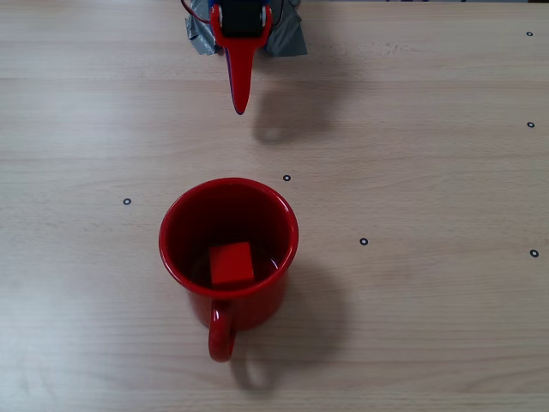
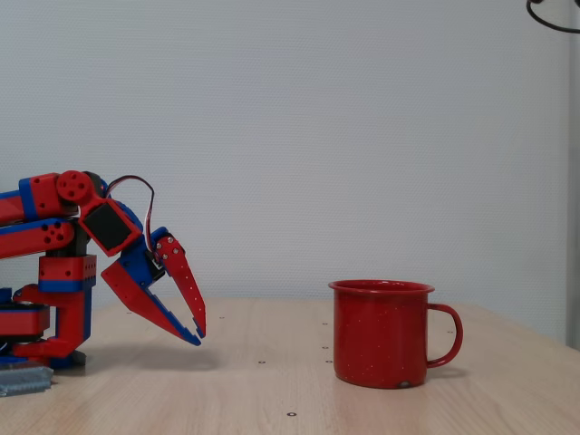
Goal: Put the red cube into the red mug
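Observation:
The red cube (image 1: pixel 232 263) lies on the bottom of the red mug (image 1: pixel 228 193), seen from above in a fixed view. The mug stands upright on the table, its loop handle toward the picture's bottom. From the side, the red mug (image 2: pixel 381 333) hides the cube behind its wall. My gripper (image 1: pixel 240 107) hangs near the table's far edge, well away from the mug, with its pointed tip aimed at the mug. In a fixed view from the side my gripper (image 2: pixel 199 334) is folded back at the left, tips close together just above the table, nothing held.
Grey tape (image 1: pixel 290 39) holds the arm's base at the far edge of the wooden table (image 1: pixel 429 326). Small black ring marks (image 1: pixel 364 241) dot the tabletop. A plain pale wall (image 2: pixel 362 136) stands behind.

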You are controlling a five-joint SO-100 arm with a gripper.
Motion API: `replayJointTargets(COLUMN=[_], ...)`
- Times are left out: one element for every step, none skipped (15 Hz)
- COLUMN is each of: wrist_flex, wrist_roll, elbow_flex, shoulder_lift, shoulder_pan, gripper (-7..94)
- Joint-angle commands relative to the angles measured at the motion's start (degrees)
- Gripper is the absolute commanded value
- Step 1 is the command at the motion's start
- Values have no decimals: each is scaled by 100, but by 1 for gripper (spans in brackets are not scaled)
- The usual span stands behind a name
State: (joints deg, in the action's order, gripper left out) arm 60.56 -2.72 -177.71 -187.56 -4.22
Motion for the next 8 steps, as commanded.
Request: replayJointTargets(wrist_flex=[-105, -105, -105, -105, -105, -105, -105, -105], wrist_roll=[-114, -114, -114, -114, -114, -114, -114, -114], elbow_flex=[-158, -158, -158, -158, -158, -158, -158, -158], shoulder_lift=[-334, -334, -334, -334, -334, -334, -334, -334], shoulder_pan=[-44, -44, -44, -44, -44, -44, -44, -44], gripper=[3, 1, 0, 0, 0, 0, 0, 0])
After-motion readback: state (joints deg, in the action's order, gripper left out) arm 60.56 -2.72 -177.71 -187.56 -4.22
